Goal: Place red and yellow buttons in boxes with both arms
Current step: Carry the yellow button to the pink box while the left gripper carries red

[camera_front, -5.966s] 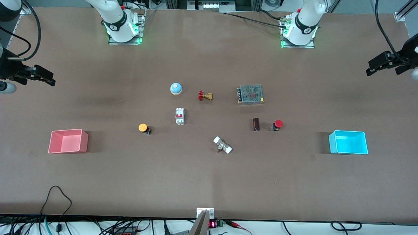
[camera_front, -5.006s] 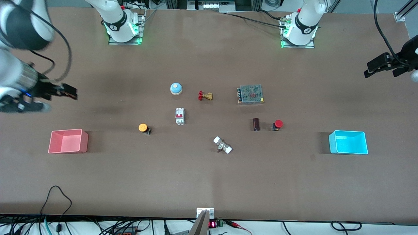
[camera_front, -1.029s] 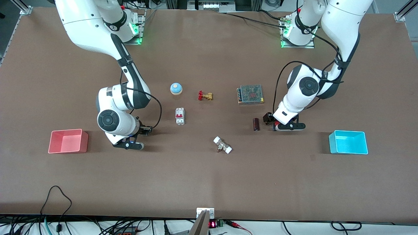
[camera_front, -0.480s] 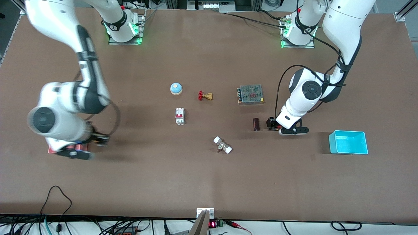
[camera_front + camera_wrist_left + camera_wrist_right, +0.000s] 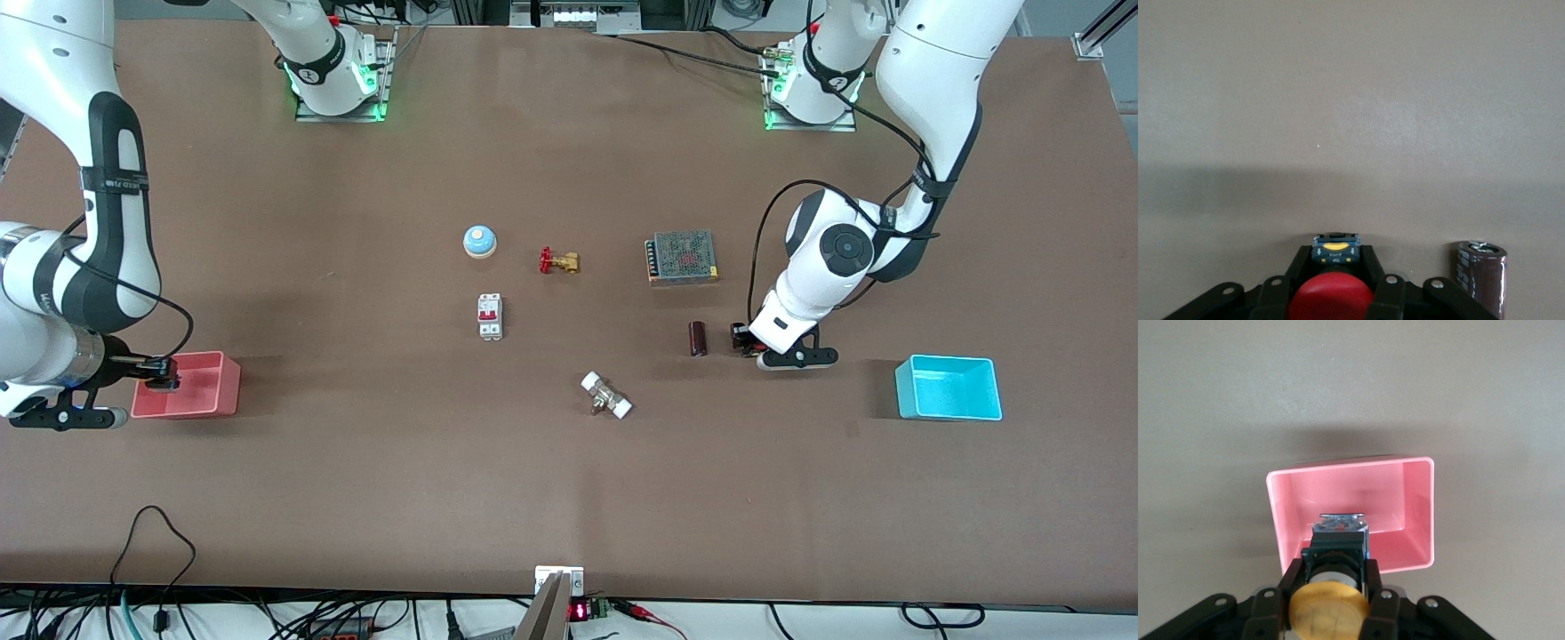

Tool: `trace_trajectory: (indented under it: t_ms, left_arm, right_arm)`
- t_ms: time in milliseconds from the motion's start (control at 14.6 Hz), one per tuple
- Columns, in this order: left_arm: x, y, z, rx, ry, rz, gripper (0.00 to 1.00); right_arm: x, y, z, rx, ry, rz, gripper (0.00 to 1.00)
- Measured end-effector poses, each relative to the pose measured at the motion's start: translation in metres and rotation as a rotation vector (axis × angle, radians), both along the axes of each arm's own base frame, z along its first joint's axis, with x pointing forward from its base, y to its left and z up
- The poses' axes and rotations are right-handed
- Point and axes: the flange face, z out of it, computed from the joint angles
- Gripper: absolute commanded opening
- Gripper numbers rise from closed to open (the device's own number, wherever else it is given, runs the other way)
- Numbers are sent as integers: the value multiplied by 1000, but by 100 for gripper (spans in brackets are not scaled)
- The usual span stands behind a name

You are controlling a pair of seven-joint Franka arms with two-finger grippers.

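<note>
My left gripper (image 5: 740,340) is shut on the red button (image 5: 1331,300), low over the table beside a dark cylinder (image 5: 698,339). In the left wrist view my gripper (image 5: 1335,259) clamps the button's black base (image 5: 1335,249). The front view hides the red cap under the wrist. My right gripper (image 5: 163,373) is shut on the orange-yellow button (image 5: 1329,612) and holds it over the pink-red box (image 5: 209,404), at the box's edge toward the right arm's end. The right wrist view shows my gripper (image 5: 1335,561) above the box's open inside (image 5: 1351,500). The cyan box (image 5: 947,409) stands empty toward the left arm's end.
A blue dome (image 5: 479,241), a brass valve with a red handle (image 5: 558,261) and a grilled metal unit (image 5: 683,256) lie mid-table. A white circuit breaker (image 5: 490,316) and a white-ended fitting (image 5: 606,396) lie nearer the front camera. The dark cylinder also shows in the left wrist view (image 5: 1481,275).
My right arm has carried the yellow button from its spot on the table to over the pink-red box. My left gripper has come down to the red button and shut on it.
</note>
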Motion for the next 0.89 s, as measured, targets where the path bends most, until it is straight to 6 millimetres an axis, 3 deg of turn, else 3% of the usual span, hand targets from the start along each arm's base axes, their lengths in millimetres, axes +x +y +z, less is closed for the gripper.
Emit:
trace_trajectory:
  t_ms: [206,480,686,891]
  left_arm:
    - [33,27,29,39,47,-7,1]
    - [84,103,92,67,65,-29,1]
    - [95,165,104,75,41,-56,1]
    - [97,223,102,82,36,-94,1]
  right_arm:
    - [4,-5,-20,-8,22,13,33]
    - [7,-24,-41,-21,8,24,33]
    - [5,-30,-49,-18,17,13,33]
    - [4,-30,-60,4,25,-3,33]
